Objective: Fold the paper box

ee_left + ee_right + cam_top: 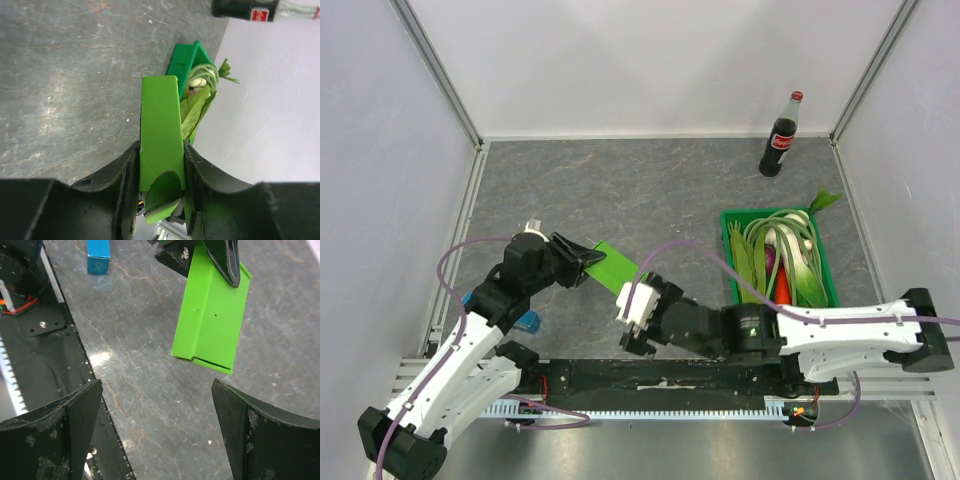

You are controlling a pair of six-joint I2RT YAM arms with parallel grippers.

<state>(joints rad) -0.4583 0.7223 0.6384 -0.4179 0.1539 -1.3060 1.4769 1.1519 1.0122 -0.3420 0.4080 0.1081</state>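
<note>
Left wrist view: the left fingers (122, 195) are closed partway onto the paper box (160, 135), one pad against each long side near its rear end. The box is an opened-up lime-green carton projecting forward from the grip. It appears to be held off the bench (620, 190), though contact at its far end cannot be confirmed.

The right fingers (65, 425) stand spread wide and hold nothing. They face the box's free end from just beside it, without contact.

A blue block (98, 257) lies on the bench near the left arm. A green crate (728, 255) of vegetables sits at the right, and a cola bottle (780, 140) stands upright at the far right corner.
</note>
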